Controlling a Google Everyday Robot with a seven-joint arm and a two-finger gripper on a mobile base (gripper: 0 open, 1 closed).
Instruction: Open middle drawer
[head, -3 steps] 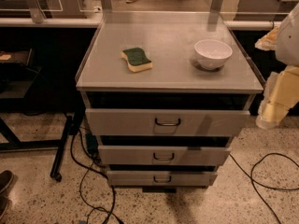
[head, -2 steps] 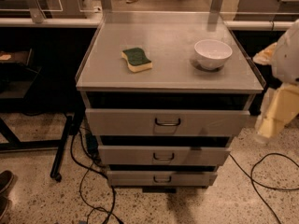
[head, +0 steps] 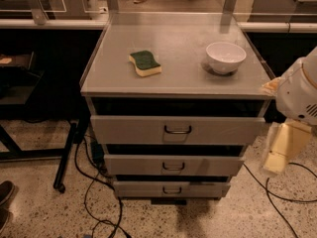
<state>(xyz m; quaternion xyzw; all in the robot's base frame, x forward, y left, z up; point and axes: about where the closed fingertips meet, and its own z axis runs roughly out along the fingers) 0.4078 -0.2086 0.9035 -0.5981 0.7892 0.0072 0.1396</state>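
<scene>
The middle drawer (head: 173,165) is the medium-height grey front of three in a grey metal cabinet, with a small dark wire handle (head: 173,167) in a central recess. A dark gap shows above its front. The taller top drawer (head: 176,130) is above it and the narrowest bottom drawer (head: 171,189) below. My gripper (head: 280,149), cream-coloured, hangs from the white arm (head: 299,95) at the right edge. It is to the right of the cabinet, level with the top and middle drawers and touching nothing.
On the cabinet top (head: 178,78) lie a green-and-yellow sponge (head: 145,63) and a white bowl (head: 225,57). Black cables (head: 99,202) run over the speckled floor at left and right. A dark table leg (head: 67,155) stands left. A shoe (head: 6,192) is at the lower left.
My arm and gripper have moved downward along the cabinet's right side, from top-drawer level towards the middle drawer's level. The drawers, sponge and bowl have not moved.
</scene>
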